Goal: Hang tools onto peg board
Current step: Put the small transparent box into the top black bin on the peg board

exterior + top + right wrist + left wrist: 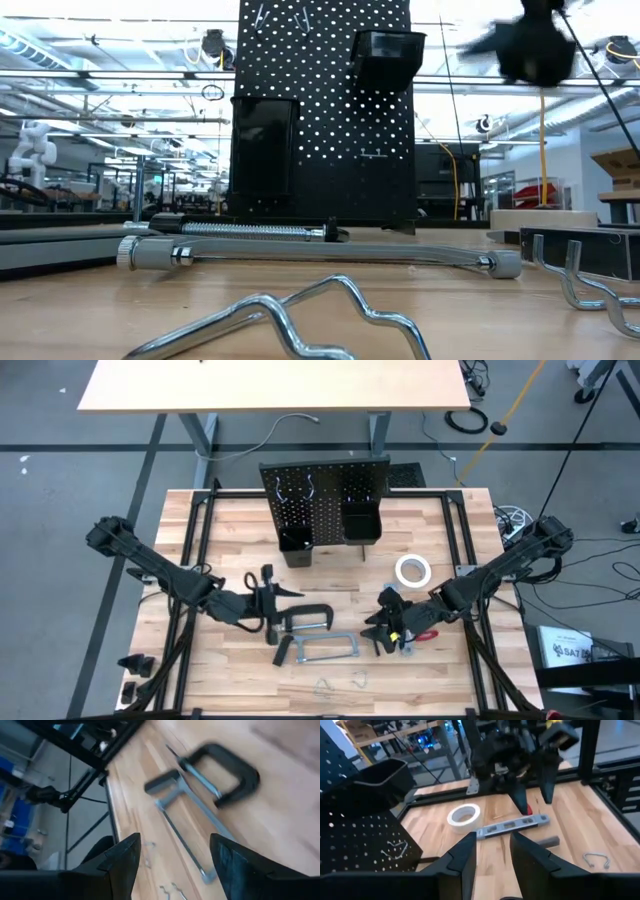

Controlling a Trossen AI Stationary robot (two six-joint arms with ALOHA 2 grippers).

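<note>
Low view: right gripper (535, 45) a dark blur; both grippers empty, fingers parted, left gripper (492, 851) narrowly.

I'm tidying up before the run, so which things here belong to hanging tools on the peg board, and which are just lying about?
For the job: peg board, C-clamp, hacksaw, level, tape roll, loose wire hooks.

Just lying about: light table behind, floor cables, small black parts.

It was a robotics lab: a wooden workbench (330, 575) on grey floor, open-ceiling hall with shelving behind.
</note>
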